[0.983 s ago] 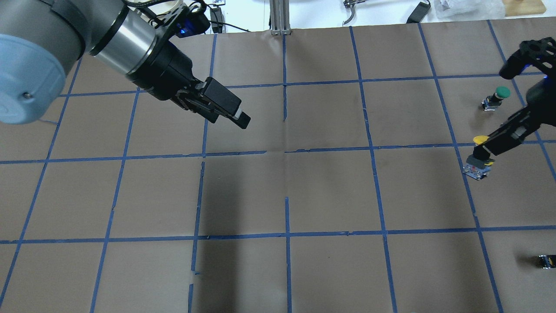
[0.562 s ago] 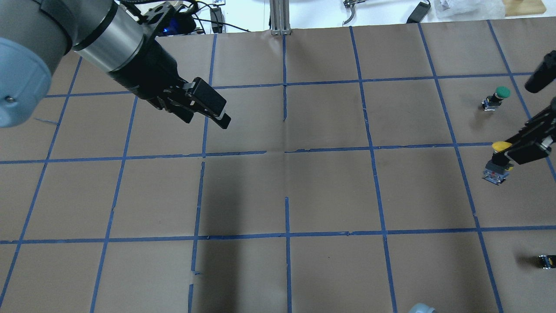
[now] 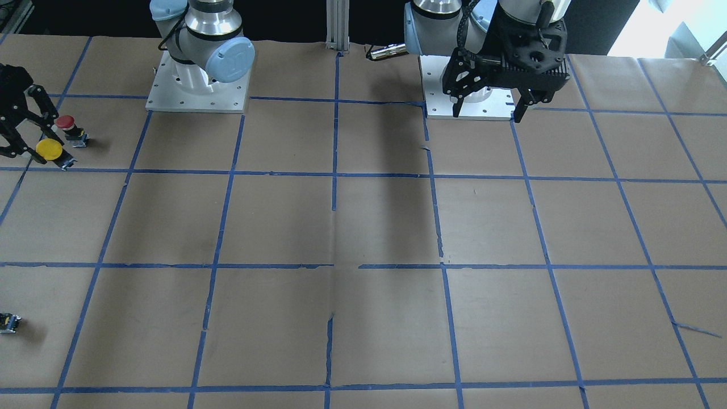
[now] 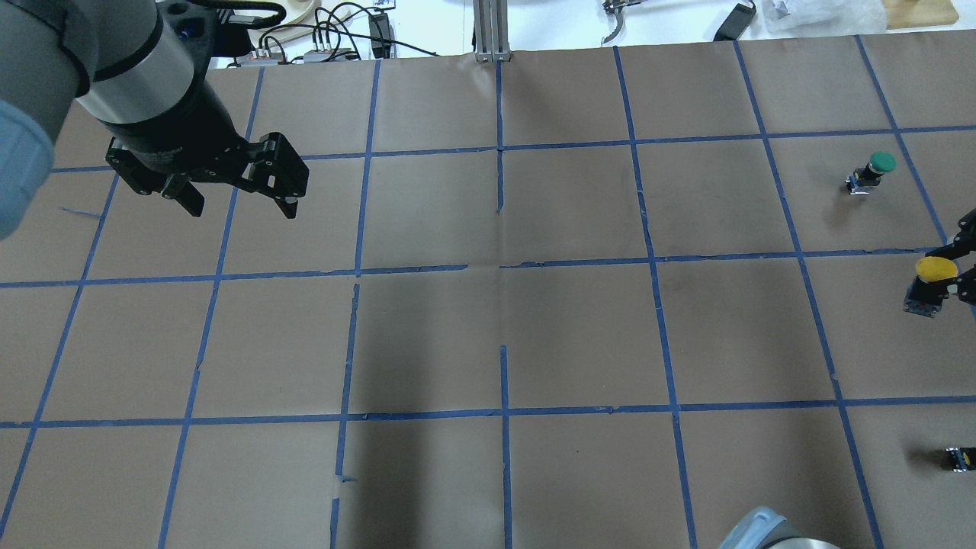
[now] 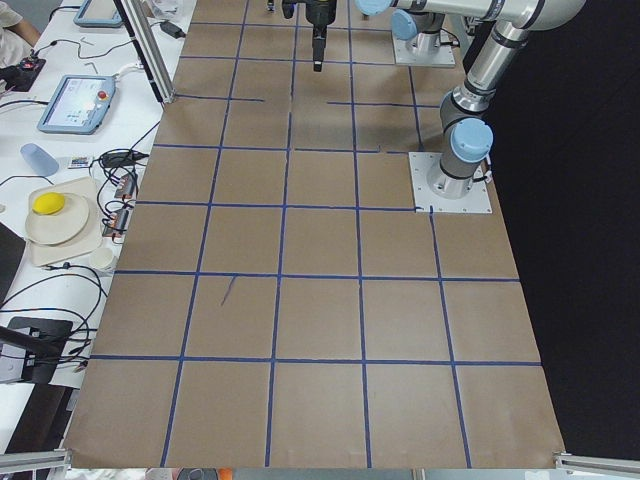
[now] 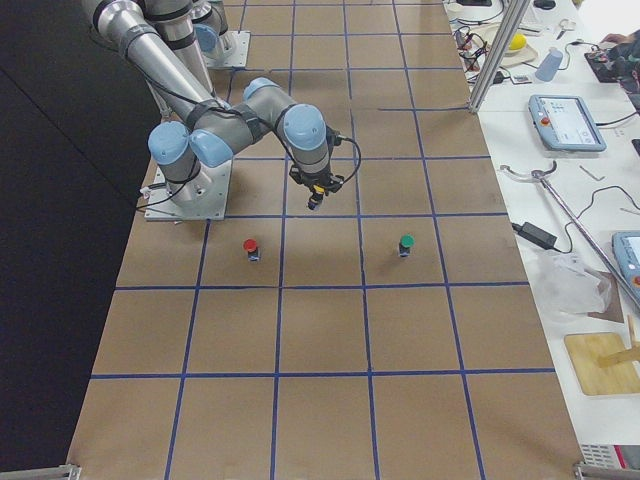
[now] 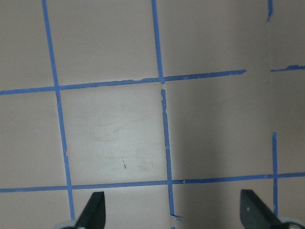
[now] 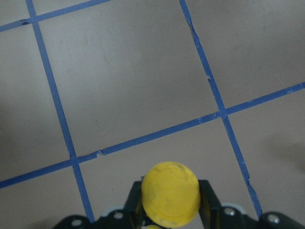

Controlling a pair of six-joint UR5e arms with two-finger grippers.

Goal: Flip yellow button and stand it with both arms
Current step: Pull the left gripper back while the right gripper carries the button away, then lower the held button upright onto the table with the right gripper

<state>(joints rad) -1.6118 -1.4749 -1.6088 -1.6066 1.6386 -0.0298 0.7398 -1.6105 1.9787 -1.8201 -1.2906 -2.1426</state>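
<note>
My right gripper [image 8: 169, 217] is clamped on the yellow button [image 4: 932, 279] at the table's right edge, cap up. Left gripper [image 4: 235, 192] hangs spread, empty. Button looks light, rigid (slick cap); I'd grip the blocky base.

Overhead looks forward and down on the worktop [image 4: 503, 335]; the front view faces back; side cameras look along it; wrist cameras sit close, the right sharing the yellow button [image 8: 170, 192] with both.
</note>
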